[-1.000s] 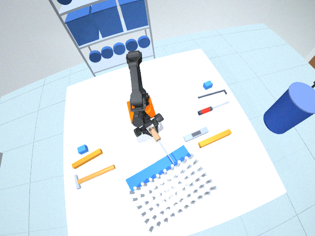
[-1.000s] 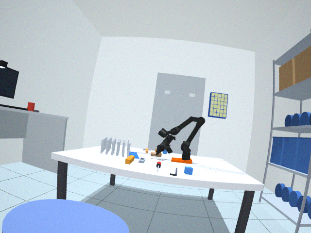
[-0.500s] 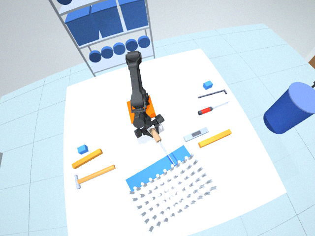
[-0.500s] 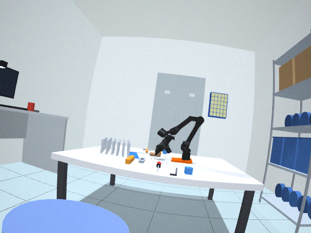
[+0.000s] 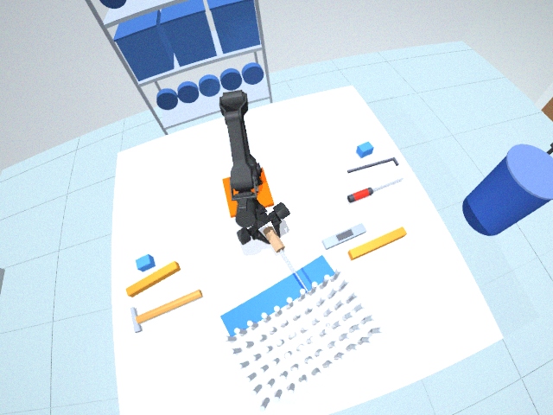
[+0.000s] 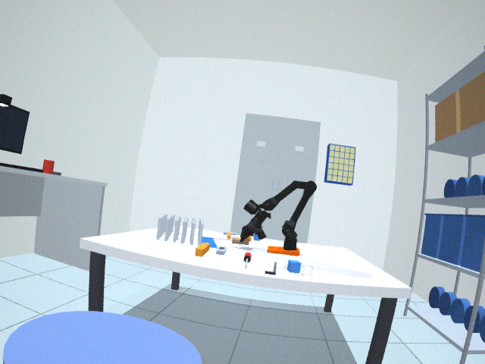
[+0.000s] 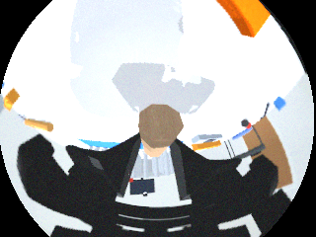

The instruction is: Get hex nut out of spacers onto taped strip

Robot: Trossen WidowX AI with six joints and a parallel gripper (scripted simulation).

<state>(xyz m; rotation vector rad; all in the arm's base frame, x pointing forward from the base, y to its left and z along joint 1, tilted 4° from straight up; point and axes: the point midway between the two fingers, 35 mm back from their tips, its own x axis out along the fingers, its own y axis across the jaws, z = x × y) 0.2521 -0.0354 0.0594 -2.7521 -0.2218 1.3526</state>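
My gripper [image 5: 269,233] [image 7: 156,136] is shut on the wooden handle [image 5: 274,239] [image 6: 240,240] [image 7: 160,124] of a long thin tool. The tool's pale metal shaft [image 5: 288,263] reaches across the blue taped strip [image 5: 263,300] [image 6: 208,241], and its tip is at the front row of spacers, near their right end in the top view. The standing metal spacers [image 5: 289,302] [image 6: 185,231] stand upright in rows behind the strip. The hex nut cannot be made out among them. The shape of the tool's tip is too small to tell.
Right of the strip in the top view lie a grey level-like block [image 5: 344,235], a yellow bar [image 5: 377,243], a red screwdriver [image 5: 360,194], a dark hex key [image 5: 371,165] and a blue cube [image 5: 365,150]. On the left are a hammer [image 5: 168,306], another yellow bar [image 5: 153,278] and blue cube [image 5: 145,262].
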